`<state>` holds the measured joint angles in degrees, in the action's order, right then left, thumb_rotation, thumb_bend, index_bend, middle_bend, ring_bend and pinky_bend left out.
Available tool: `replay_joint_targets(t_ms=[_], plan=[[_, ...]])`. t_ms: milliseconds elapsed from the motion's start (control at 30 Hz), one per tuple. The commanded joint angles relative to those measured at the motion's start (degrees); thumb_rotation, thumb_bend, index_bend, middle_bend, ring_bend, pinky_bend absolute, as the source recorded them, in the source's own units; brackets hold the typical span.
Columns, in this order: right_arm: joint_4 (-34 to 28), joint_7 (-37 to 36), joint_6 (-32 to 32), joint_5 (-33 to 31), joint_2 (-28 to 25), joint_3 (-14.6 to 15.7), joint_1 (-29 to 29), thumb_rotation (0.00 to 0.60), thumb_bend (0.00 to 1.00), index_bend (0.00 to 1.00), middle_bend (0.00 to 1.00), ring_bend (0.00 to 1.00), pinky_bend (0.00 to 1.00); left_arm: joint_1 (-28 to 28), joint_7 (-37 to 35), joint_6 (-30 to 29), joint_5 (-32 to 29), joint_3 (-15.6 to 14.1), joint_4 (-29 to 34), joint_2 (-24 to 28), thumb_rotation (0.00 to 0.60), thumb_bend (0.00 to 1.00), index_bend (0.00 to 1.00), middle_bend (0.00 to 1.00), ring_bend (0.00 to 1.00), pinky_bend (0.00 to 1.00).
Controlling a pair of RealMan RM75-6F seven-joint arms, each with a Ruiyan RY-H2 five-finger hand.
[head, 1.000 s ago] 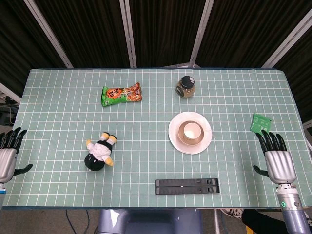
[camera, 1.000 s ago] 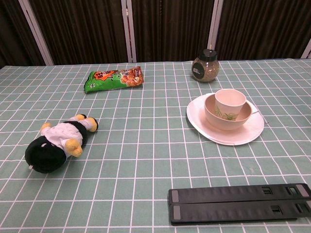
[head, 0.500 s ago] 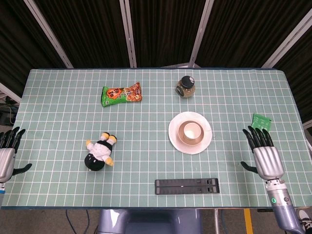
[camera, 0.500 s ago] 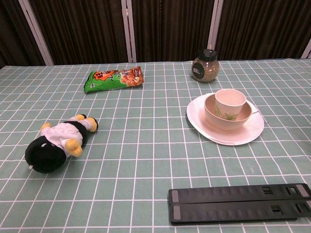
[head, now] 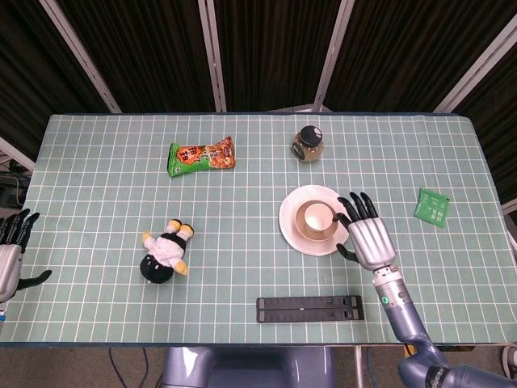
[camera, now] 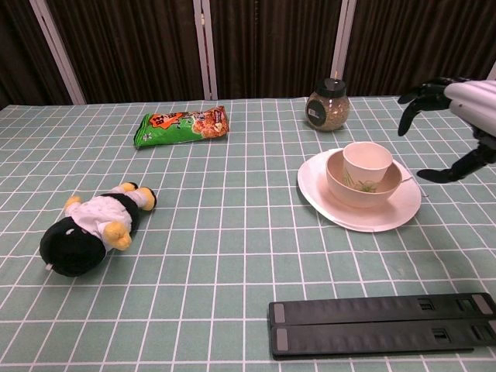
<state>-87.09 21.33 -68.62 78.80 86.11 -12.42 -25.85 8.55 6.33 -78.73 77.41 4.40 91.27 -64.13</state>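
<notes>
Your right hand (head: 370, 238) hovers just beside the right rim of the white plate (head: 291, 233), fingers spread and holding nothing. On that plate sits a tan bowl (head: 305, 229), and a small white cup (head: 320, 217) stands upright inside the bowl, right of centre on the table. The cup looks light, stiff and smooth, probably breakable, so take it around its side wall just under the rim; it sits loose in the bowl and may tip or drag the bowl if you squeeze off-centre. Your left hand (head: 10, 259) hangs off the near left edge of the table (head: 97, 170), fingers spread, empty.

Count: one plate, one bowl, one cup, one lidded jar (head: 308, 143) at the far side, one snack packet (head: 201, 156), one plush toy (head: 165, 251), one green sachet (head: 431, 206) at the right, and two black bars (head: 310, 309) lying side by side, touching, at the near edge.
</notes>
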Motion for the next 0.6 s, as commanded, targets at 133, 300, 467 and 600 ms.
replay_joint_targets(t_ms=[133, 300, 467, 600], plan=[[3.49, 1.73, 2.13, -3.73, 3.96, -2.29, -2.97, 0.600, 0.18, 0.42, 0.15, 0.00, 0.00, 0.12, -0.25, 0.25, -0.07, 0.03, -0.09, 0.03, 0.600, 0.00, 0.00, 0.00, 0.00, 0.00], [4.68, 2.40, 3.09, -5.82, 5.01, -1.96, -3.75, 0.600, 0.19, 0.43, 0.15, 0.00, 0.00, 0.27, -0.43, 0.54, -0.29, 0.14, -0.23, 0.04, 0.600, 0.00, 0.00, 0.00, 0.00, 0.00], [5.55, 2.62, 3.19, -6.38, 5.60, -0.84, -3.77, 0.600, 0.19, 0.43, 0.15, 0.00, 0.00, 0.21, -0.56, 0.41, -0.15, 0.08, -0.13, 0.11, 0.600, 0.00, 0.00, 0.00, 0.00, 0.00], [7.89, 1.89, 3.52, -6.51, 6.91, -0.50, -4.46, 0.600, 0.19, 0.46, 0.17, 0.00, 0.00, 0.17, -0.45, 0.25, 0.08, -0.02, 0.05, 0.11, 0.600, 0.00, 0.00, 0.00, 0.00, 0.00]])
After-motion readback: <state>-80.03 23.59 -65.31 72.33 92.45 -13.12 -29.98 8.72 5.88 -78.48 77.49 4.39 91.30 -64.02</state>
